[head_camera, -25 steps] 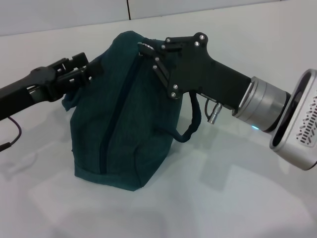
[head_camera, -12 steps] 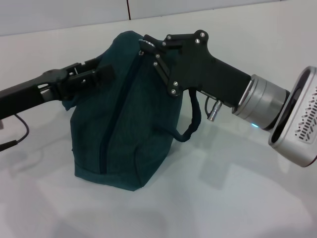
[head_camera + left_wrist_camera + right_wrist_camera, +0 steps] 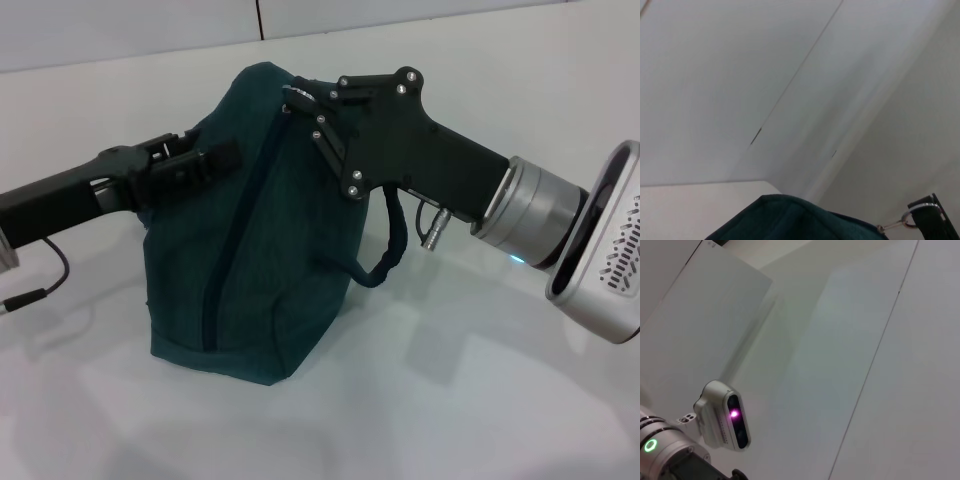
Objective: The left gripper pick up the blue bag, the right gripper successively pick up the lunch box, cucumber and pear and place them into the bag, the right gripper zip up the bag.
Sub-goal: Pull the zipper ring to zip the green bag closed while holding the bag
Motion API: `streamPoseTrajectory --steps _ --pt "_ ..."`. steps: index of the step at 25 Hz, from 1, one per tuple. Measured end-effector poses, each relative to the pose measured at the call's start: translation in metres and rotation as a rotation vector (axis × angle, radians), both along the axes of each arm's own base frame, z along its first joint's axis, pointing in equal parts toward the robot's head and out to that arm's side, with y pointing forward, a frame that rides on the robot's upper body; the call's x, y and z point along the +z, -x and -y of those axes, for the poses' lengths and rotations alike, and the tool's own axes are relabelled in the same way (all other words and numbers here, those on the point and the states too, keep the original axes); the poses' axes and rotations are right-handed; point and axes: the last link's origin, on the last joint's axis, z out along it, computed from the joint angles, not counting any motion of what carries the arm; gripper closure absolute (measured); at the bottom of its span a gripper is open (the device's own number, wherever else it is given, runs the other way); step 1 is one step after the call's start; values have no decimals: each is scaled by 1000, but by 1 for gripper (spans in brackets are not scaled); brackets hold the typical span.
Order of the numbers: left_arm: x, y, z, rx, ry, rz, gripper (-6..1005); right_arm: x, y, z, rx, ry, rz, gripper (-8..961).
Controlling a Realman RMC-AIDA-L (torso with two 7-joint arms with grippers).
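Note:
The blue bag (image 3: 270,260) stands upright on the white table, and its long zipper (image 3: 225,250) runs shut down the front. At the bag's top end my right gripper (image 3: 298,98) is shut on the metal ring pull (image 3: 912,218), which also shows in the left wrist view beside the bag's top (image 3: 785,220). My left gripper (image 3: 215,160) lies against the bag's upper left side. One rolled handle (image 3: 392,245) hangs loose under the right gripper. The lunch box, cucumber and pear are out of view.
The white table (image 3: 450,400) spreads all around the bag, with a wall seam behind it. A thin cable (image 3: 40,285) trails from the left arm. The right wrist view shows white wall, a silver camera module (image 3: 722,422) and part of an arm.
My left gripper has slid to the right along the bag's upper left side. The right gripper stays at the bag's top with only a slight shift.

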Motion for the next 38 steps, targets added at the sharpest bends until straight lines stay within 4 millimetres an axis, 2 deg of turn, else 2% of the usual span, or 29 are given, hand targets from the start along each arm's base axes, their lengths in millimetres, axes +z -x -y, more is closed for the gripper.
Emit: streamPoseTrajectory --steps 2,7,13,27,38 --pt "-2 0 2 -21 -21 -5 218 0 0 0 0 1 0 936" --pt "-12 -2 8 -81 -68 -16 404 1 -1 3 6 0 -11 936" --pt "-15 -1 9 -106 -98 -33 662 2 -5 6 -9 -2 -21 936" --pt "-21 2 16 -201 -143 -79 796 11 -19 -3 -150 5 -133 935" --pt "-20 4 9 -217 -148 -137 897 18 -30 -10 -240 31 -204 919"
